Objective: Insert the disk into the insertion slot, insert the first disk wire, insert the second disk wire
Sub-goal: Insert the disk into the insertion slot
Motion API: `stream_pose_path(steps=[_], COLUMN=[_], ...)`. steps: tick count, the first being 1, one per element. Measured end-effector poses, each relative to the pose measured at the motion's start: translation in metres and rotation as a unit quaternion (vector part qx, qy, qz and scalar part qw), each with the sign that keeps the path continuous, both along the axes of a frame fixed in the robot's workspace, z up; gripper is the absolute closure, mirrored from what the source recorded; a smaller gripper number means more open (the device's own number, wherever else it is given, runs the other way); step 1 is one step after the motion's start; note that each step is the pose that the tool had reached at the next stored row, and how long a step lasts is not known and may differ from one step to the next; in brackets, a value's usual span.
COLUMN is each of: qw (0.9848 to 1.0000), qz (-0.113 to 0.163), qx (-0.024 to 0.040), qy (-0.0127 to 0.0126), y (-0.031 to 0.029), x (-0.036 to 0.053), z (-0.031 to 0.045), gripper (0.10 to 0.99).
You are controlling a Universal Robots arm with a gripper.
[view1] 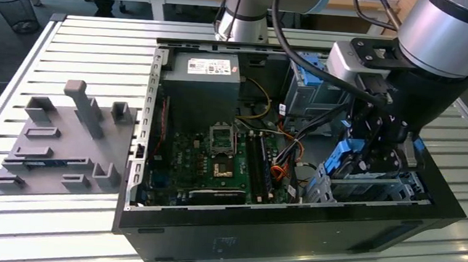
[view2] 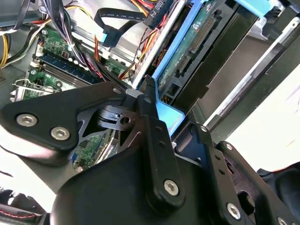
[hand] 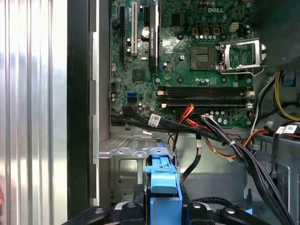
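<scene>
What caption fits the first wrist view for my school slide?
Black pincer grips the bright blue plastic-framed hard disk beside the silver sheet-metal drive cage, green motherboard beyond.

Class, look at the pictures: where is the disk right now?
The disk is at the exterior view's right, inside the computer case, held in the gripper over the insertion slot.

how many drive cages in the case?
2. Tall cage, far, exterior view's right; low cage nearer, under the disk in the end effector. Arm may hide more.
</scene>
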State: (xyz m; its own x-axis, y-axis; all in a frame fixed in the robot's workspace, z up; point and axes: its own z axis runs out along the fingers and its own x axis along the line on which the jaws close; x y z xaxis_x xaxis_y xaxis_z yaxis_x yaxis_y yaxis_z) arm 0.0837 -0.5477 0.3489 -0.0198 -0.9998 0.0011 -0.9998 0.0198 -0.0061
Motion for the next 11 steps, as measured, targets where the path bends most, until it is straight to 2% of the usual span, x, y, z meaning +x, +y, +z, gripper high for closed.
stream_pose_path(steps=[3, 4, 8, 10, 11], qw=[1.0000, 1.0000, 1.0000, 1.0000, 1.0000], qz=[0.000, 0.000, 0.000, 0.000, 0.000], qx=[-0.0001, 0.0000, 0.0000, -0.0001, -0.0001], qy=[0.0000, 0.0000, 0.0000, 0.0000, 0.0000], y=[0.0000, 0.0001, 0.0000, 0.0000, 0.0000], x=[0.0000, 0.0000, 0.0000, 0.0000, 0.0000], z=[-0.0026, -0.0033, -0.0056, -0.0073, -0.0083], gripper=[0.710, 0.647, 0.647, 0.663, 0.725])
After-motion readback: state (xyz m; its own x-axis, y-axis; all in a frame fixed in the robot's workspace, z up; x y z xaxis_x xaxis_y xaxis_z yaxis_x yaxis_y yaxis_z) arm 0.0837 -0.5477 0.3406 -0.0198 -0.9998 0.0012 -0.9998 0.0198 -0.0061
